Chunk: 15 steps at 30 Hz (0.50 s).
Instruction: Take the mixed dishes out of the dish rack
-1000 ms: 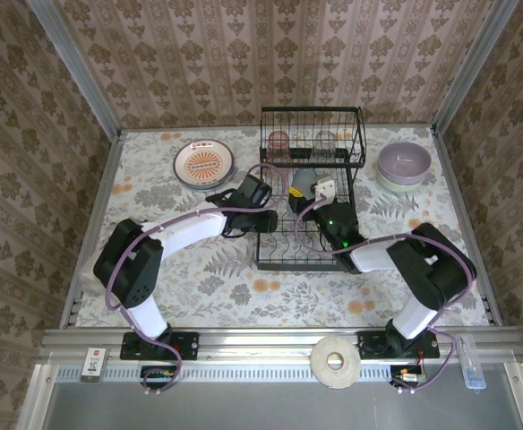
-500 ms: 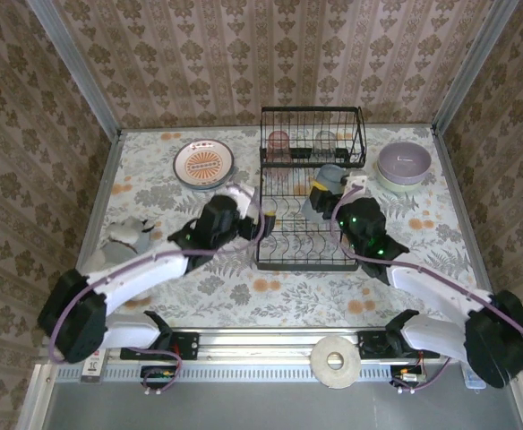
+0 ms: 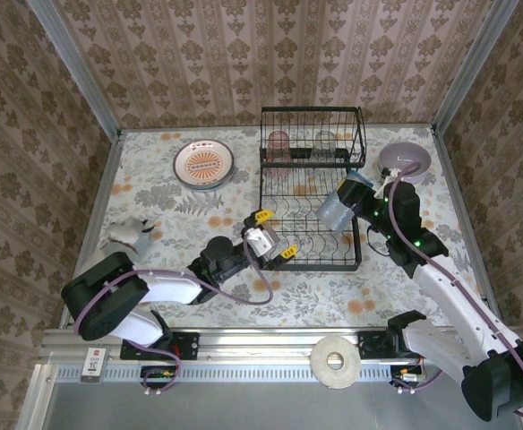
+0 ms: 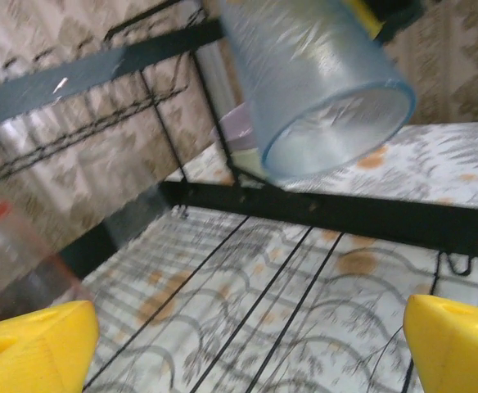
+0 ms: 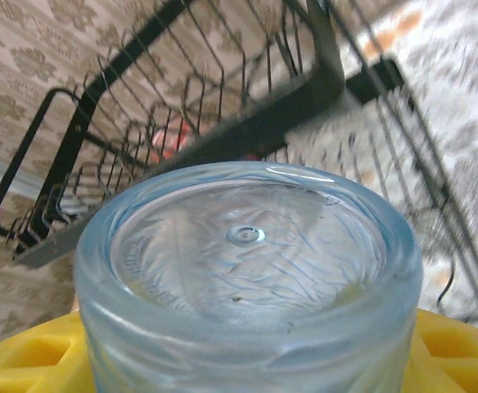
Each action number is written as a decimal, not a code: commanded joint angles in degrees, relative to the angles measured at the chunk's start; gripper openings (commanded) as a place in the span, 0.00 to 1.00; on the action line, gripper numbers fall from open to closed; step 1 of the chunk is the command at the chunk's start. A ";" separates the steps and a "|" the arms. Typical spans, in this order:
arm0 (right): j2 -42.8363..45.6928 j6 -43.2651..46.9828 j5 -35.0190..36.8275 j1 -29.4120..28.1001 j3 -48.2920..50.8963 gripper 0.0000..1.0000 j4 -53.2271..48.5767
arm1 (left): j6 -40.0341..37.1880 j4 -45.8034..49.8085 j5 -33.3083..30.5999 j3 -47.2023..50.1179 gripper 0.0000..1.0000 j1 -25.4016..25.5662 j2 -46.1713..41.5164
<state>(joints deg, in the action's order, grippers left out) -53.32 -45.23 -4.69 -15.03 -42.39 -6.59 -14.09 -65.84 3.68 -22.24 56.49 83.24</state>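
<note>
From above, the right claw (image 3: 355,199) grips a bluish tumbler (image 3: 336,211), tilted on its side over the right end of the dish rack (image 3: 311,266) and clear of the wires; the left claw (image 3: 274,235) is raised at the rack's near left corner, its yellow fingertips (image 3: 261,216) spread wide with nothing between them; an orange-centred plate (image 3: 204,165) sits on the bench (image 3: 378,296) left of the rack, a lilac bowl (image 3: 418,154) sits to the rack's right, and two pinkish tumblers (image 3: 279,141) stand in the rack's far upper basket. The left wrist camera adds what the overhead cannot: the held tumbler's open mouth turned toward it, hanging above the rack's bare wire floor, well apart from the left claw; one pinkish glass is blurred at the left edge. The right wrist camera gives the tumbler's thick base close up, with yellow pads (image 5: 26,360) against it on either side and the rack behind.
</note>
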 commanded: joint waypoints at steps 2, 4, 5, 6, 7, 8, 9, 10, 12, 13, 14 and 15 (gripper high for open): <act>1.66 -8.91 -14.79 2.24 -3.14 0.24 -1.87 | -2.32 -8.65 2.16 -5.74 0.91 2.51 2.19; 2.33 -11.24 -18.41 3.34 -2.88 0.24 -0.88 | -2.26 -8.69 2.28 -7.42 0.89 3.04 3.16; 2.58 -12.00 -19.86 3.63 -2.94 0.24 -0.50 | -2.55 -8.69 2.25 -8.00 0.88 3.18 3.53; 2.74 -12.73 -21.45 4.09 -3.00 0.24 -0.42 | -2.99 -8.69 1.85 -8.57 0.87 3.34 3.83; 2.98 -13.31 -22.30 4.44 -3.04 0.24 -0.22 | -3.21 -8.80 1.46 -8.97 0.87 3.45 3.94; 3.15 -13.83 -23.23 4.56 -2.98 0.24 -0.26 | -3.31 -8.78 1.35 -9.27 0.86 3.45 3.99; 3.41 -14.31 -24.05 4.70 -3.05 0.24 -0.11 | -3.38 -8.78 1.41 -9.63 0.86 3.45 4.02; 3.53 -14.79 -24.91 4.74 -3.04 0.25 0.36 | -3.47 -8.75 1.59 -9.90 0.84 3.45 4.00; 3.74 -16.55 -26.49 4.74 -2.63 0.25 1.90 | -3.57 -8.69 0.88 -10.36 0.80 3.50 4.16; 3.84 -17.22 -26.92 4.77 -2.44 0.25 2.59 | -3.66 -8.69 0.39 -10.52 0.78 3.45 4.21; 4.11 -17.79 -27.22 4.76 -2.23 0.25 2.93 | -3.84 -8.69 -0.14 -10.78 0.75 3.45 4.42; 4.33 -18.01 -27.30 4.77 -2.21 0.25 2.91 | -3.88 -8.69 -0.66 -10.97 0.73 3.45 4.51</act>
<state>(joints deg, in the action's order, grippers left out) -50.50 -59.72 -27.77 -10.48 -43.35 -7.03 -17.10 -72.51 4.27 -31.59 59.61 86.98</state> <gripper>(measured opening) 0.642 0.742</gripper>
